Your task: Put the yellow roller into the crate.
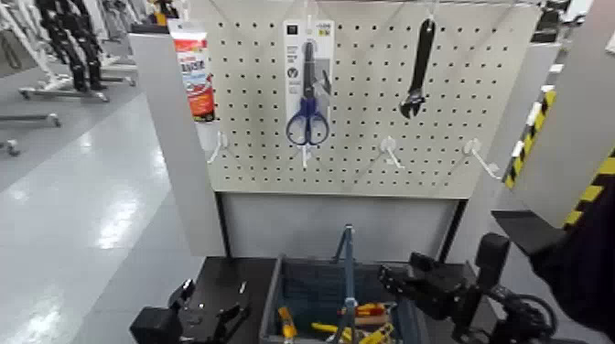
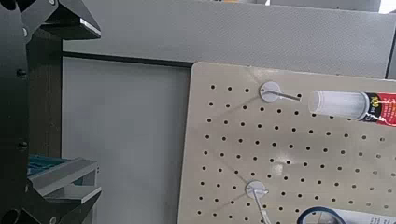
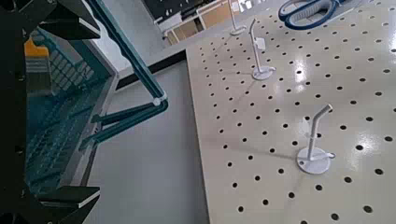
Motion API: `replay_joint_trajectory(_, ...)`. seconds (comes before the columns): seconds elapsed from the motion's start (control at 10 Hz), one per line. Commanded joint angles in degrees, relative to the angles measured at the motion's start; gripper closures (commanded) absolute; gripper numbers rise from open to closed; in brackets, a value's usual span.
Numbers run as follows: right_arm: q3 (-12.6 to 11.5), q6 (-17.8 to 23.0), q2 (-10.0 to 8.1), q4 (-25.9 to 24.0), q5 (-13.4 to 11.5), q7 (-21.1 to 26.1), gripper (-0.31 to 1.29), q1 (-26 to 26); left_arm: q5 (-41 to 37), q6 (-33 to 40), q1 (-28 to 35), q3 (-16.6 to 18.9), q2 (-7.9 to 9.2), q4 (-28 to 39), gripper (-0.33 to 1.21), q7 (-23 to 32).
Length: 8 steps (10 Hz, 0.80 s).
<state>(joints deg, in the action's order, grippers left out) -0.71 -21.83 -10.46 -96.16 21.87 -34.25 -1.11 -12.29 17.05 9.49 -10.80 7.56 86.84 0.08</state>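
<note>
The dark blue-grey crate (image 1: 273, 295) stands low in the head view, its upright handle (image 1: 348, 265) in the middle. Yellow shapes (image 1: 322, 327) lie on its floor among yellow-and-red tools; I cannot tell which of them is the yellow roller. My right gripper (image 1: 395, 279) hovers over the crate's right rim, open and holding nothing. In the right wrist view its fingers (image 3: 65, 17) stand wide apart beside the crate's lattice wall (image 3: 56, 103). My left gripper (image 1: 203, 309) is open and idle, low to the left of the crate.
Behind the crate rises a white pegboard (image 1: 366, 137) with blue-handled scissors (image 1: 307, 119), a black wrench (image 1: 419, 69), a white and red tube (image 1: 194, 73) and bare hooks (image 1: 392, 151). A dark shelf (image 1: 229, 279) carries the crate. Yellow-black striped posts (image 1: 586, 197) stand to the right.
</note>
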Motion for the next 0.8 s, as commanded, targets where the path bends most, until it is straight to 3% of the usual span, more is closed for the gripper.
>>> replay_joint_trajectory(0.1,-1.14,7.33,2.81,-5.97,-6.93,10.43,0.11,-5.66,-0.01,0.09,0.00,0.08,0.00,0.08,0.13,0.00)
replay_joint_trajectory(0.2,-1.14,12.51,3.96,-7.11,-8.07,16.67,0.12,-8.30,-0.01,0.09,0.09,0.17,0.00,0.08,0.13,0.00)
replay_joint_trajectory(0.4,-0.96,16.99,5.27,-9.84,-10.97,23.88,0.12,-12.25,-0.10,0.35,0.18,0.25,0.00,0.08,0.13,0.00)
replay_joint_trajectory(0.8,1.41,24.29,6.68,-10.45,-14.40,29.50,0.12,-17.70,-0.10,0.53,0.09,0.25,0.00,-0.09,0.13,0.00)
